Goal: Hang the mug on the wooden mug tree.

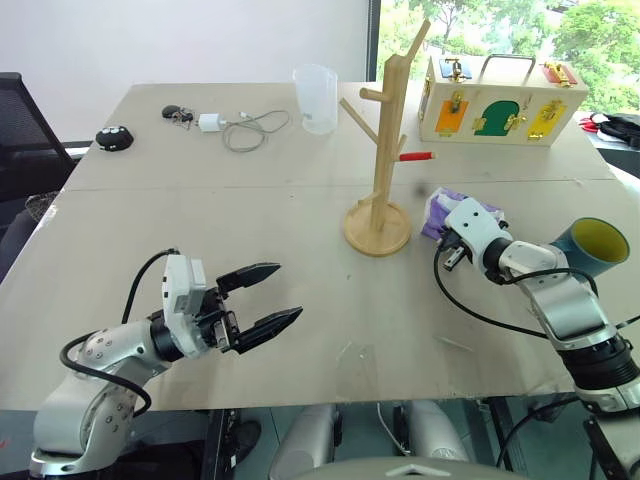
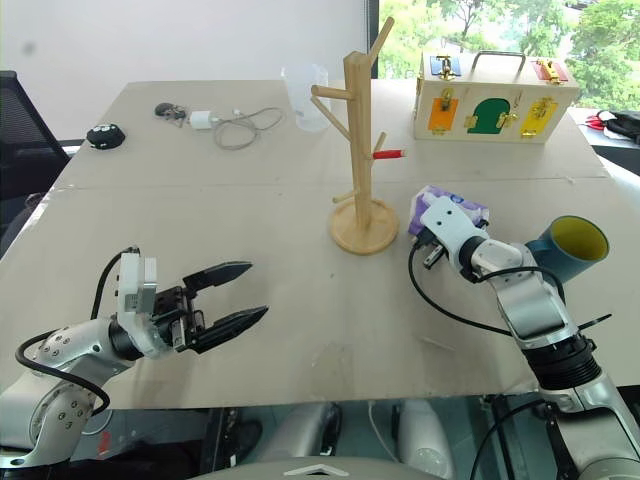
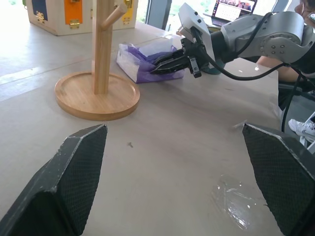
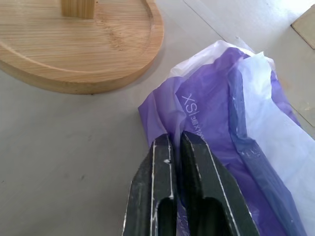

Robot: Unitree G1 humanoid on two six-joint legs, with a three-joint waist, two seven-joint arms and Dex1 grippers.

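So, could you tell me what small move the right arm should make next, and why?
Probably lift the purple-and-white plastic packet clear. The right gripper is shut on its edge beside the wooden mug tree base, and the mug stands upright behind that arm, so the packet seems in the way.

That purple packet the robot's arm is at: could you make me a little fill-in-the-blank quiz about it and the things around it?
1. The right gripper has its black fingers closed on the edge of a ____ plastic packet.
2. The packet lies beside the round base of the wooden ____.
3. The teal mug is ____ on the inside.
4. The left gripper has its fingers ____ with nothing between them.

Missing words: purple; mug tree; yellow; open
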